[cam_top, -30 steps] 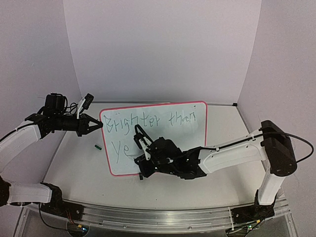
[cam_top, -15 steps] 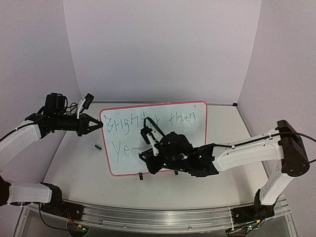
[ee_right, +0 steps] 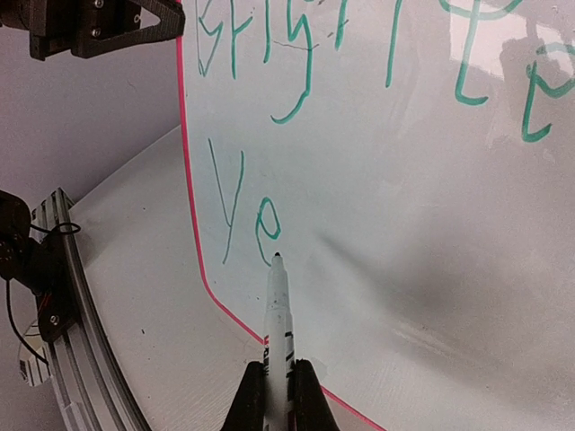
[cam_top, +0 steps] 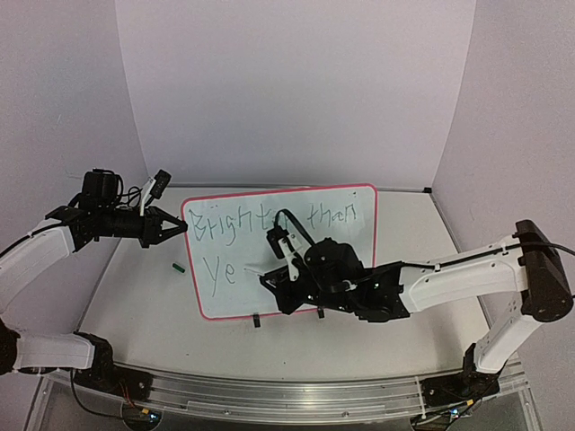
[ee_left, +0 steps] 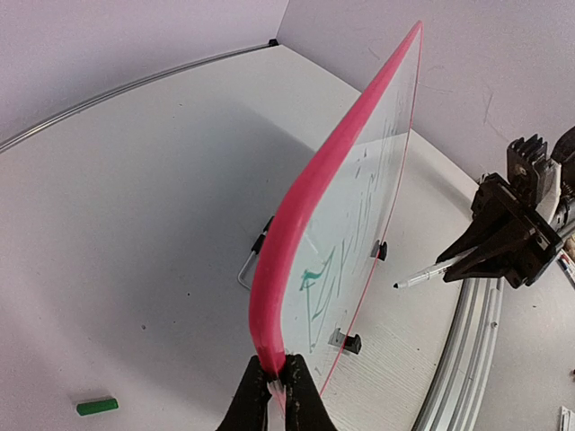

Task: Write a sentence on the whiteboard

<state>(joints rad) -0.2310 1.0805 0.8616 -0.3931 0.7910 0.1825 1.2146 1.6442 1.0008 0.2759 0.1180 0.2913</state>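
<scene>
Green marker writing (cam_top: 220, 224) on the whiteboard (cam_top: 359, 256) reads "Bright…" and "than" along the top line, with the right arm covering the letters between. The second line so far gives only "Ye" (ee_right: 243, 211). The board stands on its lower long edge on the grey table (cam_top: 422, 224), leaning back, with two black clips (ee_left: 347, 341) along that edge.

The left arm reaches in from the side, its wrist level. The left gripper (ee_left: 277, 373) is closed tight on the red-pink frame on the board's left edge, near the top.

The right arm stretches low across the front of the board. The right gripper (ee_right: 278, 382) is clamped on a white marker (ee_right: 278, 310), which points up at the surface. Its dark tip sits at the foot of the "e"; whether it touches the board cannot be told. Black print on the barrel is too small to read.

A small green cap (cam_top: 178, 266) lies on the table just left of the board.
</scene>
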